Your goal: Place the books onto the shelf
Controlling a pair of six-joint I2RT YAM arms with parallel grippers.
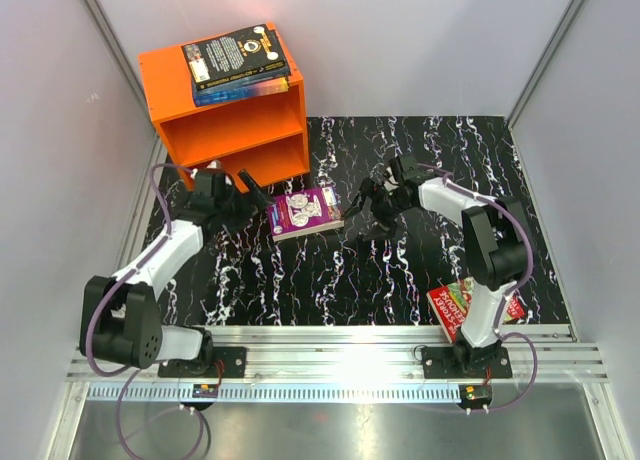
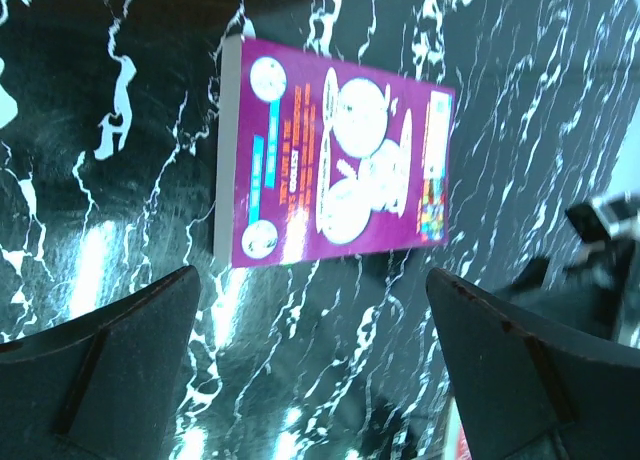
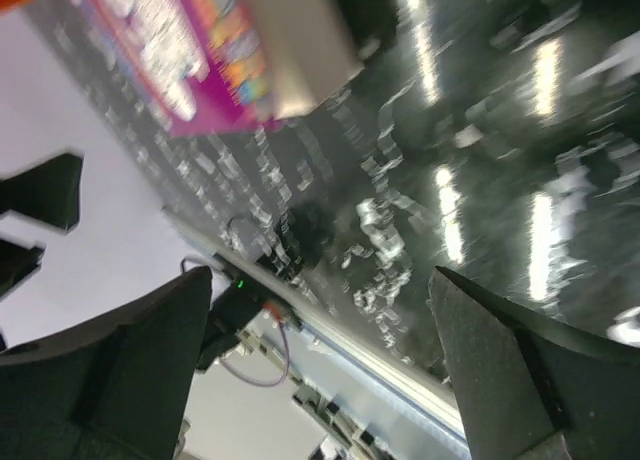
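You had both pincers wide open, nothing gripped: left pincer [image 1: 255,202] & right pincer [image 1: 368,205] either side of the purple book [image 1: 303,212], lying flat mid-desk [image 1: 400,270]. Black book [image 1: 235,52] lay on the blue book [image 1: 245,88] atop the shelf [image 1: 240,130], far-left corner. Red book [image 1: 455,300] sat at the near-right edge.

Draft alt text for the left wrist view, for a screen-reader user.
A purple paperback lies flat on the black, white-veined table, just beyond the left gripper, which stands wide open at the bottom of the frame with nothing between its jaws. The gripper is not touching the book.
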